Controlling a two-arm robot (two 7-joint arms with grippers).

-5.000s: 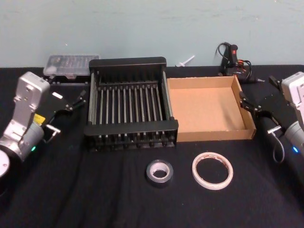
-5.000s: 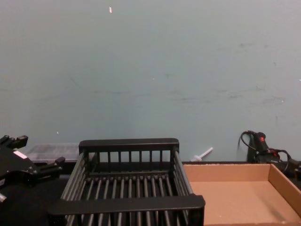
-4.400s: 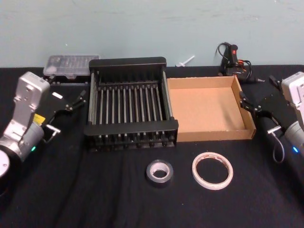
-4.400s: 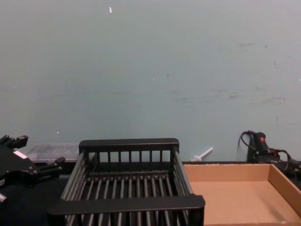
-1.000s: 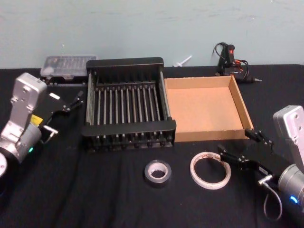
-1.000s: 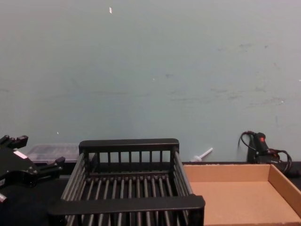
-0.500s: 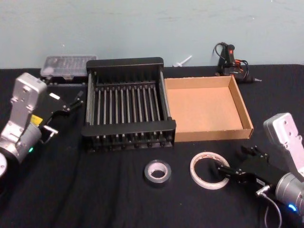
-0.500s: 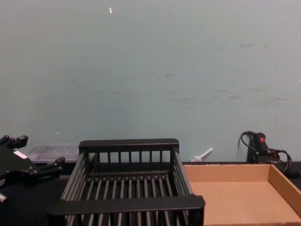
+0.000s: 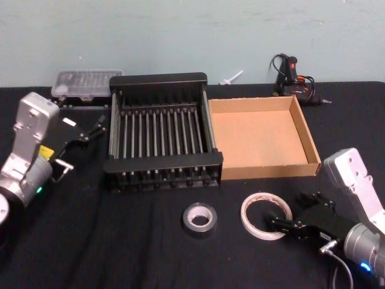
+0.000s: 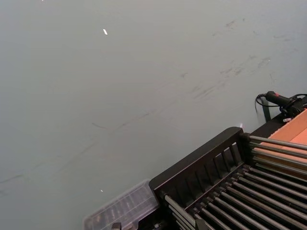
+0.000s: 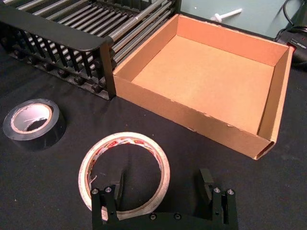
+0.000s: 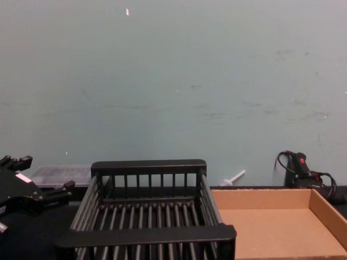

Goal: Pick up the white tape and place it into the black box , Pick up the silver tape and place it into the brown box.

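Neither roll is boxed yet, so both halves of the task remain. The flat whitish translucent roll of tape with red print on its ring (image 9: 267, 215) lies on the black cloth directly in front of the right gripper (image 9: 292, 221); in the right wrist view the jaws stand apart, one finger (image 11: 116, 186) set over the roll's near rim and just inside its wide hole, the other finger (image 11: 205, 181) outside the ring on the bare cloth, so the near arc of the white tape (image 11: 124, 170) sits between them; nothing is clamped. I judge this as the approach to the first pick, with the closing and lifting not yet done.

The thick grey-silver duct tape roll with its pale core (image 9: 200, 219) lies untouched on the cloth, beyond the white roll and off to the left of the jaws; the black slatted plastic crate (image 9: 159, 165) and the shallow tan cardboard tray (image 9: 267, 169) stand side by side ahead of the jaws, both empty, the tray straight ahead and the crate ahead and to the left.

The left gripper (image 9: 88, 131) is parked beside the crate's left wall, its jaws apart and holding nothing.
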